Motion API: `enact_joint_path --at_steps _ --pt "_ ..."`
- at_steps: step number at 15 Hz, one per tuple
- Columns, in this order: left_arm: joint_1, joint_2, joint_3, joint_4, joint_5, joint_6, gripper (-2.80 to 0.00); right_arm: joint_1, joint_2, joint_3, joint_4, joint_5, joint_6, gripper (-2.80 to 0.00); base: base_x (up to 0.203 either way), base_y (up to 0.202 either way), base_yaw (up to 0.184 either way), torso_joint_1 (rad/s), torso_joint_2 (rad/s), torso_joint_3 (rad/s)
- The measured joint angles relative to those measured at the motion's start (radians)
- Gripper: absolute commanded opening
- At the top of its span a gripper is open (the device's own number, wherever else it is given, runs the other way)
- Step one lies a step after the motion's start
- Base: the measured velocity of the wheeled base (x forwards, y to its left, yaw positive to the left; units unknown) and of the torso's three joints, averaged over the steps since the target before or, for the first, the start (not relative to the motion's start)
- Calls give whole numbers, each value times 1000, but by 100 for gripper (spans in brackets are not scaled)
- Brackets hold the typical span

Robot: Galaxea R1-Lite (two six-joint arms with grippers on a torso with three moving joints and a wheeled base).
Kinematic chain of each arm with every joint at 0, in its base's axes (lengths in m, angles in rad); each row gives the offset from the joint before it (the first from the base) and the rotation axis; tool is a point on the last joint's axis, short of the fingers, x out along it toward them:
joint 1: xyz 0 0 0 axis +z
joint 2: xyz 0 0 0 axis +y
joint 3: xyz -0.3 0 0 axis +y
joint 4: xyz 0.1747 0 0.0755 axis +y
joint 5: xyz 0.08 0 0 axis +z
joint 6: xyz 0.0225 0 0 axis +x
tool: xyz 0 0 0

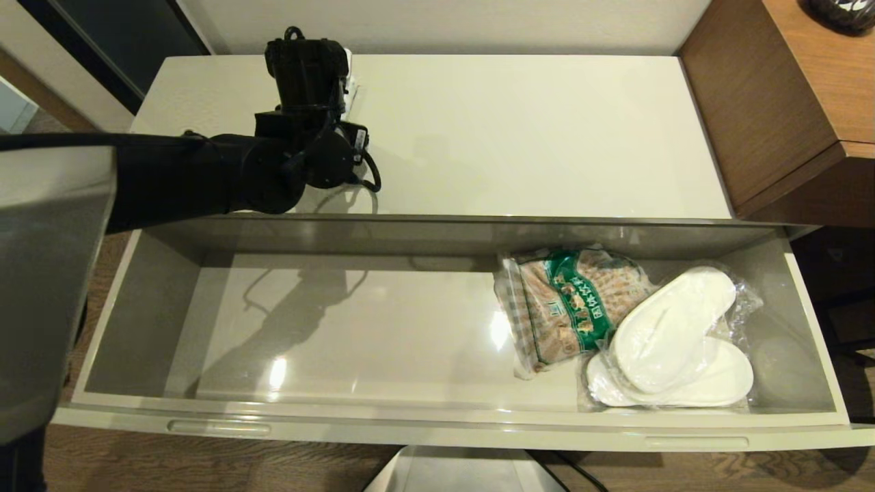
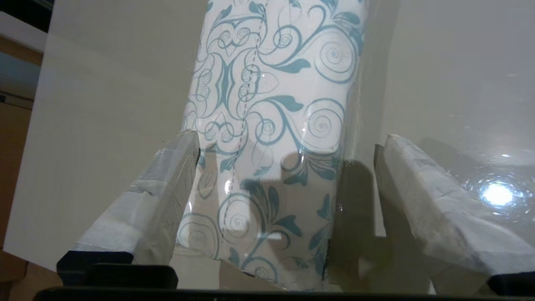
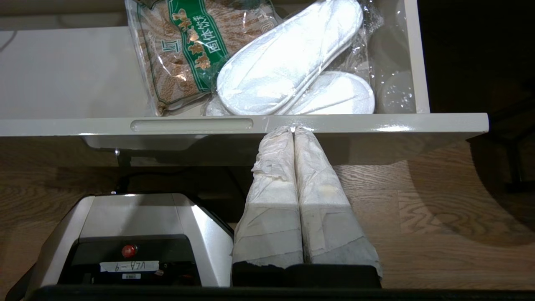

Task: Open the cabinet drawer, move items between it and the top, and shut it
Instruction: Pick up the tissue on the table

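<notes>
**Patterned pack on the cabinet top, left claw spread around it**

The wide, shallow, glossy beige-grey cabinet drawer (image 1: 137, 307) stood pulled out, two long oval recesses showing along its front rim. Inside, toward its right end, a clear bag of brown snacks with a green label (image 1: 571, 307) lay beside a pair of white slippers in clear plastic wrap (image 1: 673, 342), the slippers overlapping the bag's edge. The left part of the drawer floor showed only reflections and the arm's shadow.

The left gripper (image 2: 284, 196) reached over the glossy cream-white top (image 1: 513, 137) of the low cabinet, near its back left corner. Its taped fingers (image 2: 163, 196) stood wide apart on either side of the small soft oblong pack, white with a blue-green swirl pattern under clear wrap (image 2: 276, 104). The pack lay on the top; one finger sat just beside its edge, the other stood clear with a gap between, so nothing was gripped. In the head view the arm hid most of the pack.

The right gripper (image 3: 294, 133) hung low in front of the drawer's front rim, above the wooden floor (image 3: 418, 209), its two padded fingers pressed together and holding nothing. A brown wooden desk (image 1: 786, 102) stood to the cabinet's right.
</notes>
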Motion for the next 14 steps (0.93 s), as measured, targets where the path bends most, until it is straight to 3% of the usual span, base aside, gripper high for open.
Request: enact_joint_path --at_steps 3,7,8,14 --pt "11 24 2 0 14 43 0 0 0 0 0 0 0 -280 0 0 0 0 0 0" --pt "35 39 3 -5 29 42 0 0 0 0 0 0 0 -280 0 0 0 0 0 0" --pt "41 41 4 -5 39 40 -280 0 0 0 0 1 0 -280 0 0 0 0 0 0" --pt "53 48 29 -2 46 44 -280 1 0 0 0 0 0 -280 0 0 0 0 0 0"
